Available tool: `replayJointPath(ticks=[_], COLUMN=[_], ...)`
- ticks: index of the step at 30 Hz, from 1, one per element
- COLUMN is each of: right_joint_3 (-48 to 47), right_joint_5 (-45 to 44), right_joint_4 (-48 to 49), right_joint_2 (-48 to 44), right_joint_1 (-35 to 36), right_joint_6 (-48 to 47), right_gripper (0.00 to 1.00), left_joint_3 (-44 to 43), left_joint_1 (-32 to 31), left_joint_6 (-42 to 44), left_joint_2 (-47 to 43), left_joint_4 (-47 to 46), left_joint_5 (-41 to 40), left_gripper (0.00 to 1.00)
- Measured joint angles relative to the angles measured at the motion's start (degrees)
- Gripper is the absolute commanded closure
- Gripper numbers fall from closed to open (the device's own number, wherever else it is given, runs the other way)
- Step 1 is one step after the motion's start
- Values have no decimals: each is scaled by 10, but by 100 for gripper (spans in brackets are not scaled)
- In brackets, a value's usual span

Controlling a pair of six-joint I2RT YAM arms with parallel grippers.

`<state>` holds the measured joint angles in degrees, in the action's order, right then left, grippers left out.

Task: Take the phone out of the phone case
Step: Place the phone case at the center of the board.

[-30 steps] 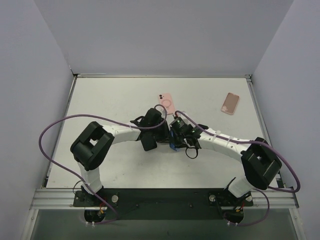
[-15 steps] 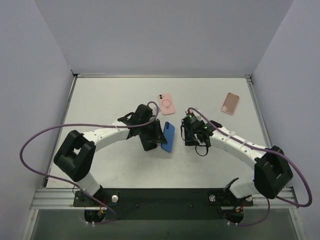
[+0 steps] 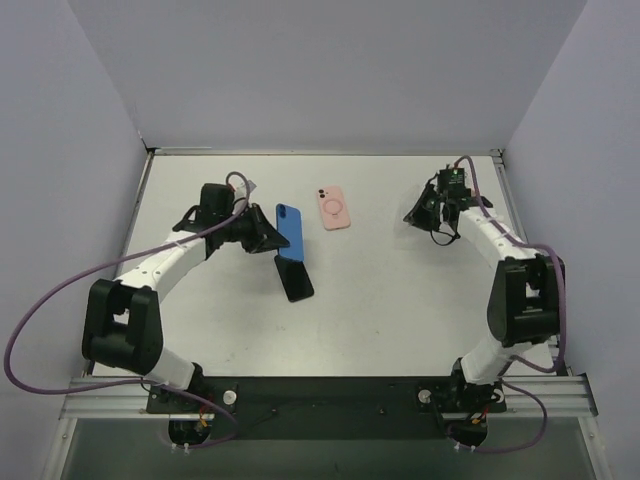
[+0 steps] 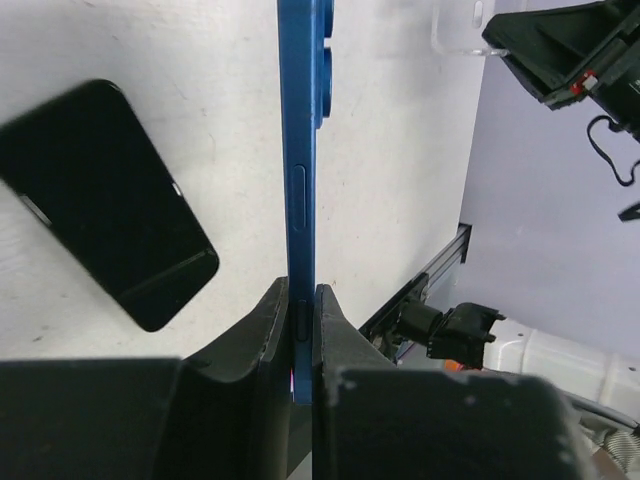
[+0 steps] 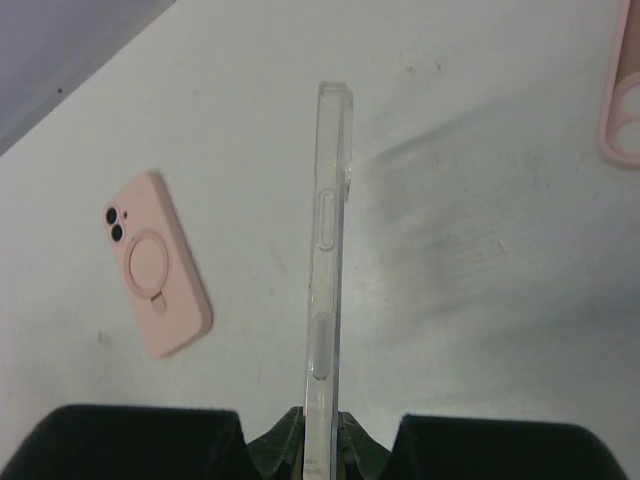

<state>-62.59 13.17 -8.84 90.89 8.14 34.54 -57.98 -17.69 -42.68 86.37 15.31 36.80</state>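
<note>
1. Left gripper (image 3: 262, 232) (image 4: 301, 300): over the left half of the white counter (image 3: 400, 300), toward the far edge. Fingers pressed onto the flat faces of the blue phone (image 3: 289, 228) (image 4: 300, 150), pinching one end.
2. Blue phone: bare, out of any case, held on edge above the counter.
3. Black phone (image 3: 295, 279) (image 4: 110, 200): lies flat mid-counter, just nearer the front edge than the blue phone.
4. Pink phone (image 3: 334, 208) (image 5: 157, 265): flat, back up, centre, toward the far edge.
5. Right gripper (image 3: 428, 208) (image 5: 320, 425): near the far right corner. Fingers nearly together, nipping the clear phone case (image 5: 328, 250), empty and on edge.
6. Pink case (image 5: 622, 90): only its edge shows, on the counter beyond the clear phone case.
</note>
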Motion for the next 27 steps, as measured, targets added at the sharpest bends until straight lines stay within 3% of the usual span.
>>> replayJointPath(ticks=[2,6,11,17,23,24,25,27], right_joint_3=[-42,-83,-125,-162,-291,-325,-352,-395], right_joint_5=[9,21,5,-93,-105,-101,-96,-85], right_joint_4=[15,26,-6,-74,-113,-115,-116,-121], right_joint_2=[49,114,172,166,198,217,235,275], right_joint_1=[-24,-56,-76,-32,60,75,88,110], right_joint_6=[6,21,28,8,-35,-43,-49,-61], right_gripper=[91,43,24,18,13,12,12,10], left_joint_3=[0,0,-6,-45,-80,-81,-81,-81], left_joint_1=[38,95,143,158,166,167,168,169], left_joint_6=[2,4,15,30,27,26,23,21], left_joint_2=[0,11,66,141,222,232,242,256], left_joint_4=[-1,-7,-13,-13,-41,-47,-52,-54], left_joint_5=[15,41,54,54,54,52,49,44], left_gripper=[100,100,100,100,100,97,85,78])
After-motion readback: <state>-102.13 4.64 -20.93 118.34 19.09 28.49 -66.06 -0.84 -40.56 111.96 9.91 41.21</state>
